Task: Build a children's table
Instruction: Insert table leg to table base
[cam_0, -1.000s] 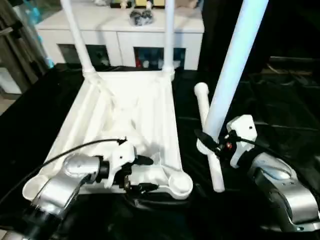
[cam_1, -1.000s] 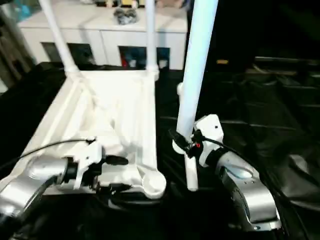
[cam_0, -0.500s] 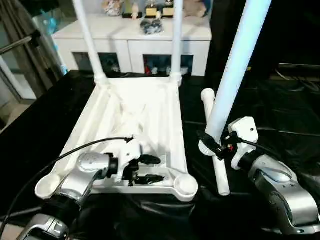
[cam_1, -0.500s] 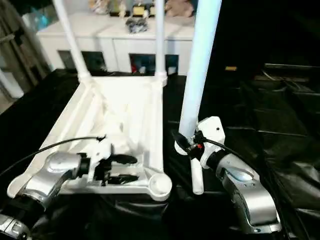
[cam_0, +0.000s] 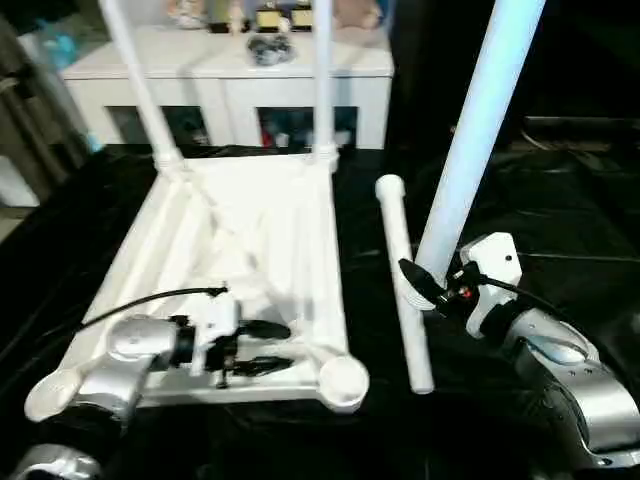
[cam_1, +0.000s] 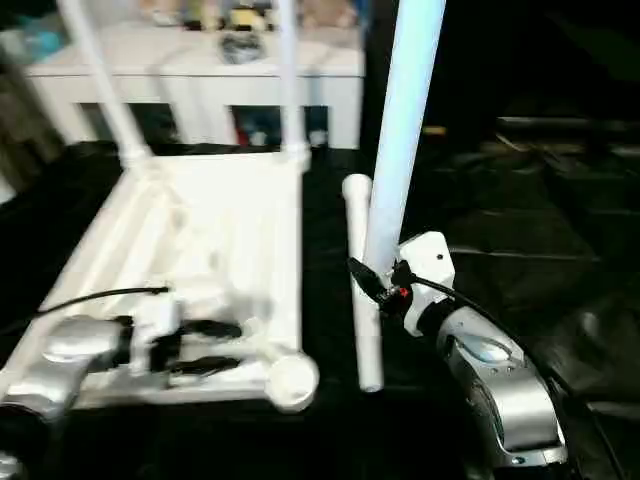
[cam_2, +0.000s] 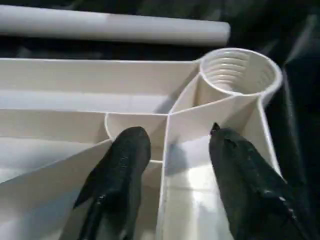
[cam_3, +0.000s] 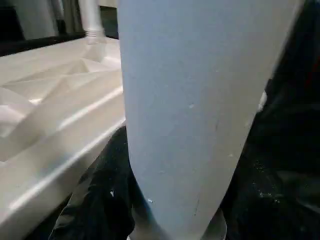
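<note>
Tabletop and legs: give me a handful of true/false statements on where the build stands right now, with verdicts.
1. The tabletop lies upside down, ribbed underside up. True.
2. All four corner sockets hold legs. False: two legs stand in the far corners; the near right socket is empty.
3. The right end effector holds a leg upright. True.
4. The loose leg lies on top of the tabletop. False: it lies on the black cloth beside the tabletop's right edge.
5. The left end effector is at the tabletop's far edge. False: it is at the near edge, its fingers straddling a rib next to the empty socket.
</note>
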